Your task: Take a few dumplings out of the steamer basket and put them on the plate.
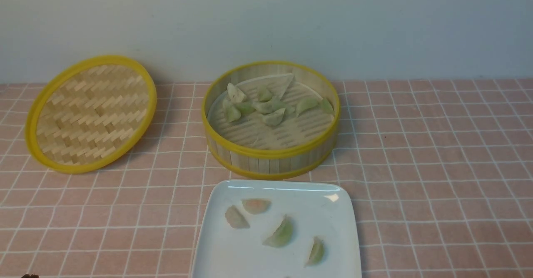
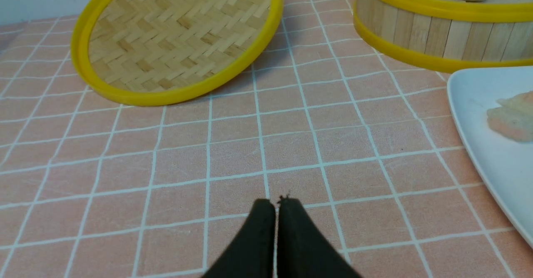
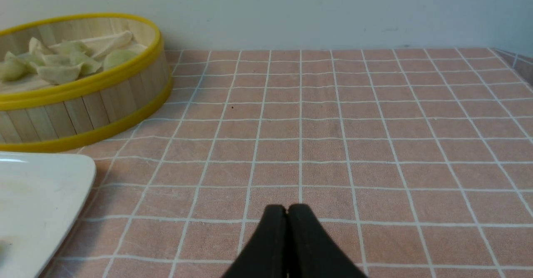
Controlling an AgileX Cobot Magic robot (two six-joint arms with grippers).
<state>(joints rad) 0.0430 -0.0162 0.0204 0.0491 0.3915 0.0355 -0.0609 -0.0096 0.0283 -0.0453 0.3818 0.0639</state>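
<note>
The steamer basket (image 1: 270,153) stands at the table's middle back and holds several pale green dumplings (image 1: 272,117). The white plate (image 1: 333,224) lies in front of it with several dumplings on it, one pinkish (image 1: 256,205) and a green one (image 1: 281,233). Neither gripper shows in the front view. In the left wrist view my left gripper (image 2: 276,203) is shut and empty, low over the cloth, left of the plate (image 2: 470,103) and basket (image 2: 416,32). In the right wrist view my right gripper (image 3: 287,208) is shut and empty, right of the plate (image 3: 62,174) and basket (image 3: 91,111).
The flat woven yellow-rimmed lid (image 1: 89,113) lies tilted at the back left, also in the left wrist view (image 2: 179,36). A pink checked cloth (image 1: 437,165) covers the table. A pale wall stands close behind the basket. The table's right edge shows in the right wrist view (image 3: 514,63).
</note>
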